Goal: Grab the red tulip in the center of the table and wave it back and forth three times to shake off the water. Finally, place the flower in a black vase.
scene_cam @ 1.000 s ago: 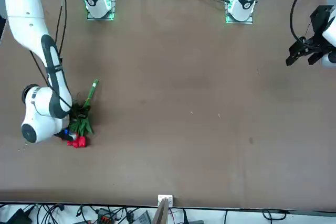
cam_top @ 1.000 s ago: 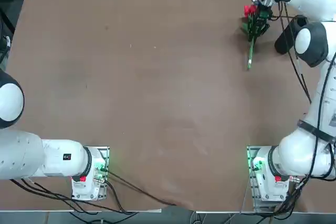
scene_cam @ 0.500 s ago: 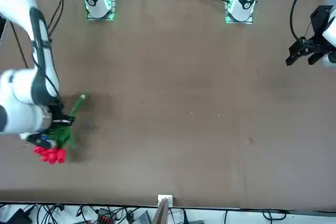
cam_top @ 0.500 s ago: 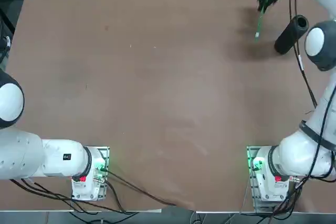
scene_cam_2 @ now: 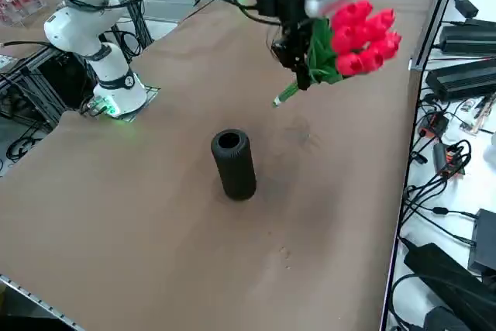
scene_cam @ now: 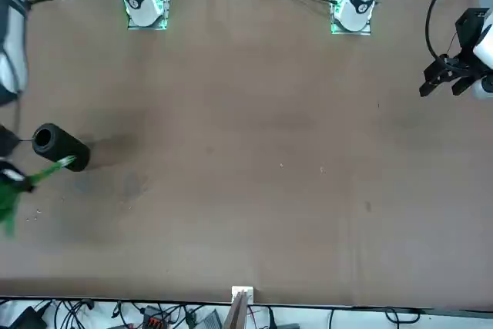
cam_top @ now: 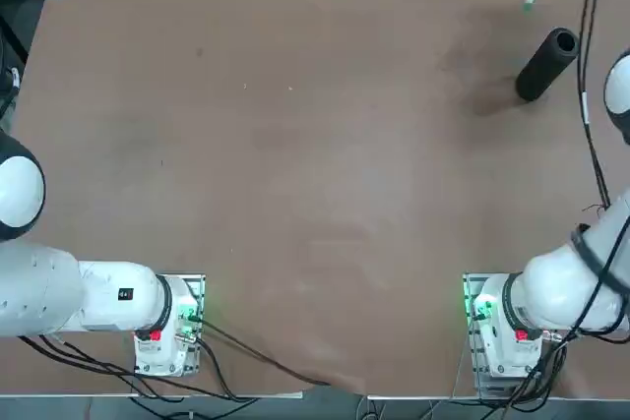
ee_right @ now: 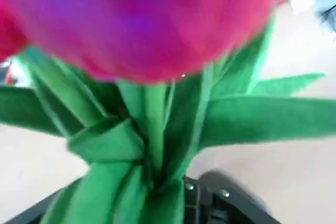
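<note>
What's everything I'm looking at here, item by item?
table: one, brown, fills most of each fixed camera's view.
black vase: one, matte black, on the table near its far right corner, mouth open and nothing in it.
red tulip: one bunch, red blooms with green leaves and stems, held in the air above the table, apart from the vase, stems angled down.
cables: several, black, off the table's edge.
right gripper: one, dark, raised above the table, shut on the tulip's stems.
left arm: one, white, parked at the table's near left.
</note>
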{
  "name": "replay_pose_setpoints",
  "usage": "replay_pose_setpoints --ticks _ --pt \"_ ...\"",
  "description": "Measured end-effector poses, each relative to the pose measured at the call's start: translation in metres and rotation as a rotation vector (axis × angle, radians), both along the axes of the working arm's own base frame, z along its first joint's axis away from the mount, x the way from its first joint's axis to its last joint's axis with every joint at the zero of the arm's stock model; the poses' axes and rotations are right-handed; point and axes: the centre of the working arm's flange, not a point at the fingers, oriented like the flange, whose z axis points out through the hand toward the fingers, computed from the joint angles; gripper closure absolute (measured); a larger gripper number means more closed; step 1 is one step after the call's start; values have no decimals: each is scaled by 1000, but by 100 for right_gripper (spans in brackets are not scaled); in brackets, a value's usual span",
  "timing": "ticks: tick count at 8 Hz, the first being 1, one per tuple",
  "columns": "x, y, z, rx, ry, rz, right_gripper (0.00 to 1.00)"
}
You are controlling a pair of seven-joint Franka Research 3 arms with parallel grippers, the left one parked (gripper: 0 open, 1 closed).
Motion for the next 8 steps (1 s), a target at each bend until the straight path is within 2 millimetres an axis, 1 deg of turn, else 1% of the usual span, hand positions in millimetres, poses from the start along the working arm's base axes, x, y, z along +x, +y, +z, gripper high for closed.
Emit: replay_pose_setpoints --ticks 1,2,3,4,5,6,7,8 --pt "-6 -32 18 -38 -64 -34 85" --pt "-12 -68 30 -87 -110 -44 85" --pt "-21 -102 37 -132 -134 -39 85" --pt "-27 -122 42 -155 -145 -33 85" --pt "-31 -125 53 -163 -164 -29 85" --pt "-36 -114 71 -158 -185 -16 85" --pt "-38 -89 86 -140 -187 16 85" --pt "-33 -42 94 -113 -184 72 85"
